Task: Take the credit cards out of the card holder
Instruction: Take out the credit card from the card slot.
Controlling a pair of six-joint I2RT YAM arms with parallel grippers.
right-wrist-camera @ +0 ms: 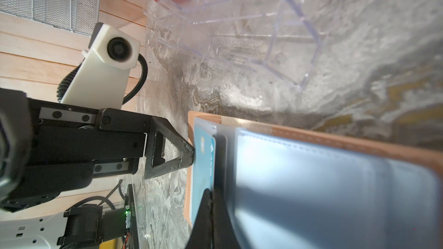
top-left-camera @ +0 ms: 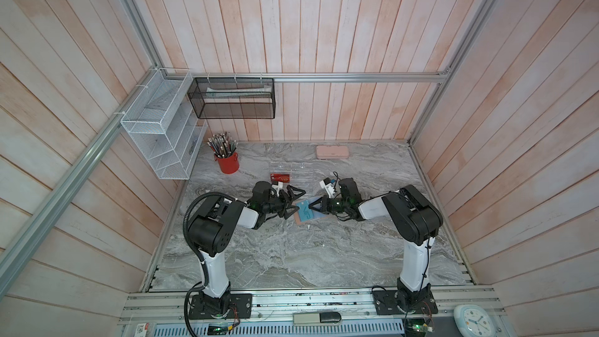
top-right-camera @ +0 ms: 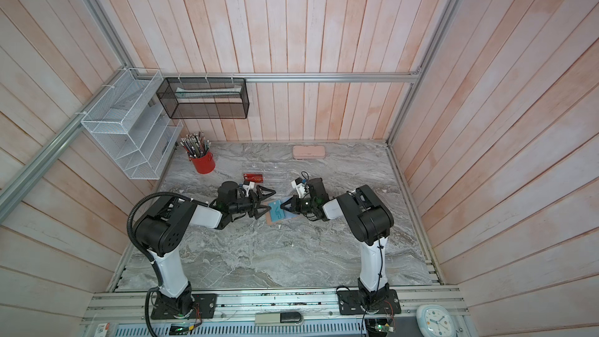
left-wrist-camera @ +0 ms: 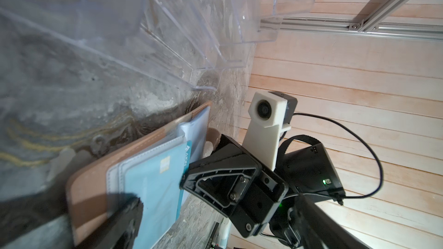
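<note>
**Both claws at the open card holder; blue card under the tips**

Top views: small tan-pink leather card holder (top-left-camera: 298,220) (top-right-camera: 269,220) lies open on the grey marble tabletop (top-left-camera: 291,254), mid-table between the arms; light blue plastic card (top-left-camera: 306,212) lettered VIP lies on its inner face; left gripper (top-left-camera: 301,201) (top-right-camera: 272,201) has its jaws spread wide at the holder's left edge, nothing between them; right gripper (top-left-camera: 313,208) (top-right-camera: 283,208) has its jaws together, tips down on the light blue plastic card; red plastic card (top-left-camera: 280,177) lettered VIP sits at the clear acrylic slotted rack (top-left-camera: 296,171) just behind the left gripper, apart from the card holder; long pale pink case (top-left-camera: 333,152) lies near the back wall; red cup (top-left-camera: 228,163) of pencils stands back left.

Left wrist: card holder (left-wrist-camera: 86,188) is open; light blue plastic card (left-wrist-camera: 148,183) lies in a stitched sleeve; the right gripper's (left-wrist-camera: 184,180) closed tips meet its edge; the left gripper's own finger (left-wrist-camera: 129,216) is dark and blurred over the card.

Right wrist: light blue plastic card (right-wrist-camera: 202,164) is at the holder's (right-wrist-camera: 311,137) end, partly under a frosted pale blue-grey sleeve (right-wrist-camera: 311,188); a dark shape shows behind the sleeve, too blurred to name; one left finger (right-wrist-camera: 188,154) touches the card's edge; right gripper (right-wrist-camera: 211,197) is closed at the sleeve mouth; cannot tell whether it pinches anything.
</note>
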